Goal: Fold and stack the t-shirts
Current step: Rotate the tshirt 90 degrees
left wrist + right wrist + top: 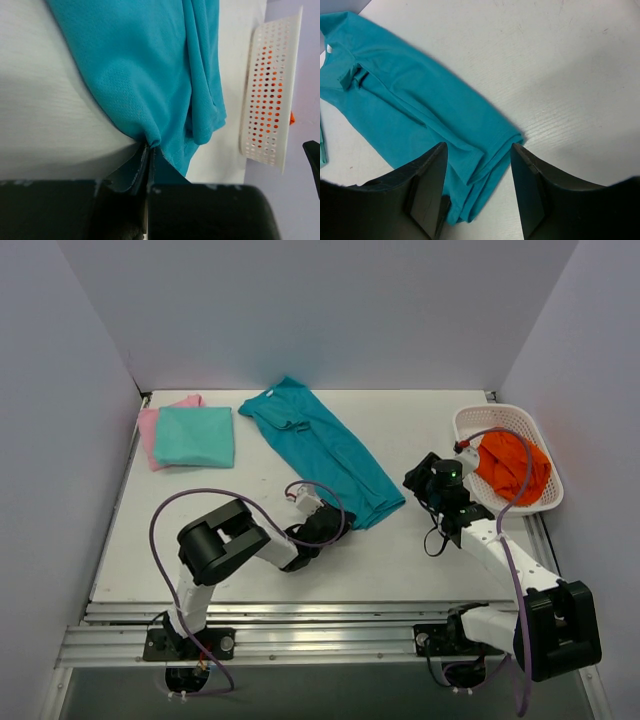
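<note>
A deep teal t-shirt [320, 445] lies folded lengthwise as a long diagonal strip in the middle of the table. My left gripper [340, 520] is shut on its near hem. In the left wrist view, the jaws [149, 150] pinch the bunched edge of the teal cloth [145, 65]. My right gripper [417, 482] is open and empty just right of the shirt's near end. In the right wrist view, its fingers [479, 147] hover above the hem corner [410, 105]. A folded aqua-mint t-shirt [195, 435] lies on a pink one [148, 425] at the back left.
A white perforated basket [500, 412] at the right edge holds orange cloth [512, 465]. The basket also shows in the left wrist view [267, 95]. Walls close in the table on the left, back and right.
</note>
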Robot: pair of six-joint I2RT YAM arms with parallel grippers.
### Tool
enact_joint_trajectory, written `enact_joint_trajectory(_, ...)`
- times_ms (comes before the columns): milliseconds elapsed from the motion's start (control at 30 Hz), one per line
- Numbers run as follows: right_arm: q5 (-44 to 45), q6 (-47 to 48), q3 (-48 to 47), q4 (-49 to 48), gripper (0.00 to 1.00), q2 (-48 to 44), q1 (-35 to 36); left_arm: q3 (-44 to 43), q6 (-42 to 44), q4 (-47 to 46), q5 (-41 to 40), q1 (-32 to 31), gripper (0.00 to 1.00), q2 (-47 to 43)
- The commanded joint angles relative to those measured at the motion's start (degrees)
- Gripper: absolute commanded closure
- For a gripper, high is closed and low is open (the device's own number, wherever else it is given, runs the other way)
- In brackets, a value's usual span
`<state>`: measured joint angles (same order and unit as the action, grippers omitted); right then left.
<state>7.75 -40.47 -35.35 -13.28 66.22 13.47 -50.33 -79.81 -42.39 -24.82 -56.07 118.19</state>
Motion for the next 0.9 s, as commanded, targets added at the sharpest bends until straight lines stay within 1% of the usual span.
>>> enact_joint_trajectory(0, 0.78, 0.04, 1.07, -0.95, 0.51, -1.70, -0.21, 8.53, 3.52, -0.69, -1.36, 2.28, 0.98, -7.43)
enact_joint_trajectory(33, -0.27, -1.35, 1.95, -1.92, 0.51, -2.75, -0.12, 10.58, 3.70, 0.28, -1.89, 3.42, 0.98, -11.63)
enact_joint_trajectory(67, -2.71, -2.15, 4.22, -3.15, 0.51, -3.37, 0.23, 12.77, 3.78, 1.25, -2.34, 4.12, 0.98, -13.93)
enact_joint_trajectory(100, -3.61, -3.12, 5.55, -5.68, 0.52, -3.90, 1.54, 16.89, 4.31, 1.78, -2.43, 4.74, 0.98, -15.78)
enact_joint_trajectory(133, -3.79, -4.00, 6.78, -6.66, 0.52, -5.12, 2.86, 18.67, 4.57, 2.40, -2.34, 5.88, 0.98, -19.71)
enact_joint_trajectory(167, -2.49, -5.40, 7.75, -7.20, 0.51, -5.57, 4.53, 20.51, 4.58, 3.10, -2.34, 6.24, 0.98, -21.84)
enact_joint_trajectory(200, -0.91, -6.02, 8.36, -6.33, 0.52, -6.35, 8.89, 23.92, 5.01, 4.41, -3.73, 6.41, 0.98, -25.95)
enact_joint_trajectory(267, 3.30, -8.03, 8.72, -5.18, 0.52, -7.32, 13.83, 26.58, 4.93, 8.18, -4.97, 6.42, 0.98, -30.28)
enact_joint_trajectory(300, 4.28, -8.92, 9.77, -5.35, 0.52, -8.37, 18.91, 27.81, 5.10, 9.68, -5.76, 6.42, 0.98, -34.48)
enact_joint_trajectory(333, 5.25, -10.06, 10.39, -5.70, 0.52, -8.82, 21.48, 29.48, 5.19, 11.26, -7.07, 6.33, 0.98, -36.52)
enact_joint_trajectory(367, 7.70, -12.33, 11.26, -7.36, 0.52, -9.17, 24.38, 30.19, 5.02, 15.37, -7.52, 6.15, 0.98, -38.63)
enact_joint_trajectory(400, 9.29, -13.49, 12.49, -8.25, 0.52, -8.91, 27.36, 30.81, 5.02, 17.06, -8.05, 5.89, 0.98, -42.30)
enact_joint_trajectory(433, 11.13, -14.63, 12.94, -8.95, 0.52, -8.39, 33.05, 31.77, 4.93, 18.47, -9.10, 5.63, 0.98, -43.65)
enact_joint_trajectory(467, 12.89, -15.68, 13.20, -10.18, 0.52, -7.43, 35.80, 32.22, 4.14, 21.53, -9.37, 5.10, 0.98, -45.05)
enact_joint_trajectory(500, 15.52, -17.00, 13.29, -12.62, 0.52, -4.28, 38.09, 32.66, 3.79, 22.43, -9.63, 4.92, 0.98, -47.07)
enact_joint_trajectory(533, 16.24, -17.53, 12.42, -13.43, 0.52, -2.16, 41.95, 33.27, 3.52, 22.79, -10.07, 4.75, 0.98, -47.61)
enact_joint_trajectory(567, 16.94, -17.97, 11.54, -14.40, 0.53, 0.29, 43.46, 34.58, 3.00, 23.05, -10.42, 4.66, 0.98, -48.14)
enact_joint_trajectory(600, 17.73, -18.50, 10.49, -14.58, 0.53, 5.28, 44.70, 35.12, 2.73, 23.40, -10.43, 4.74, 0.98, -48.93)
enact_joint_trajectory(633, 18.09, -18.68, 8.48, -14.84, 0.53, 7.59, 46.80, 35.82, 2.56, 24.54, -10.77, 4.66, 0.98, -49.37)
enact_joint_trajectory(700, 18.27, -19.21, 7.15, -16.86, 0.54, 13.90, 48.13, 36.09, 2.20, 25.95, -11.04, 4.57, 0.98, -50.25)
enact_joint_trajectory(733, 17.22, -20.08, 7.14, -18.09, 0.54, 15.51, 48.40, 36.35, 2.12, 26.39, -11.04, 4.48, 0.98, -50.43)
enact_joint_trajectory(767, 16.60, -20.52, 7.58, -21.58, 0.54, 18.31, 48.75, 36.96, 1.94, 26.83, -11.13, 4.40, 0.98, -50.43)
enact_joint_trajectory(867, 15.72, -22.02, 9.24, -26.08, 0.54, 21.84, 48.93, 38.54, 1.24, 26.48, -11.22, 4.39, 0.98, -50.78)
